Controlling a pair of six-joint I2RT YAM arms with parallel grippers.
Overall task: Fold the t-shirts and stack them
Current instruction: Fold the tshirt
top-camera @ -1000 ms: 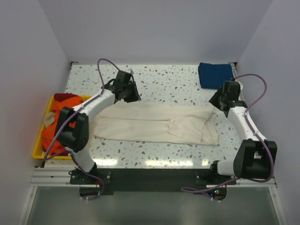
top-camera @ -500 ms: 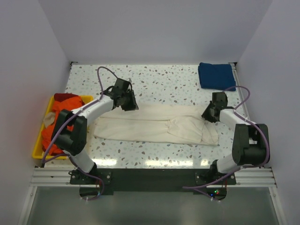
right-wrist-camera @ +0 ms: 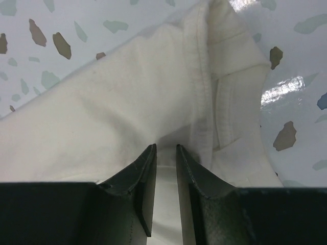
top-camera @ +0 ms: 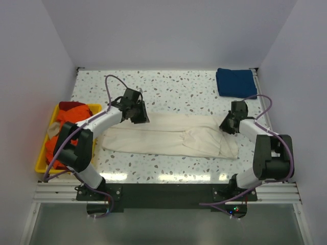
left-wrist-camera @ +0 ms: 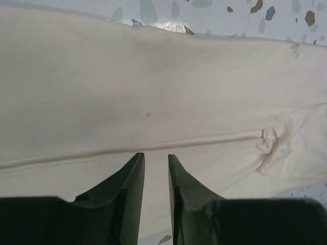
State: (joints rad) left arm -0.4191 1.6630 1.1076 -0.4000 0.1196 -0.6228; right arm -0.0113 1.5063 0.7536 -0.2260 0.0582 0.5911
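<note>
Right gripper is slightly open over the cream t-shirt at its right end, while my left gripper hangs nearly closed over the far-left edge, hold unclear to me, the shirt's length running between them.

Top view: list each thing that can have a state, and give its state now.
cream shirt, folded into a long strip, flat
blue shirt, folded, far right corner
orange and red shirts, crumpled in tray
left gripper, jaws narrow over cream shirt, grip unclear
right gripper, jaws slightly open over cream shirt's right end
</note>
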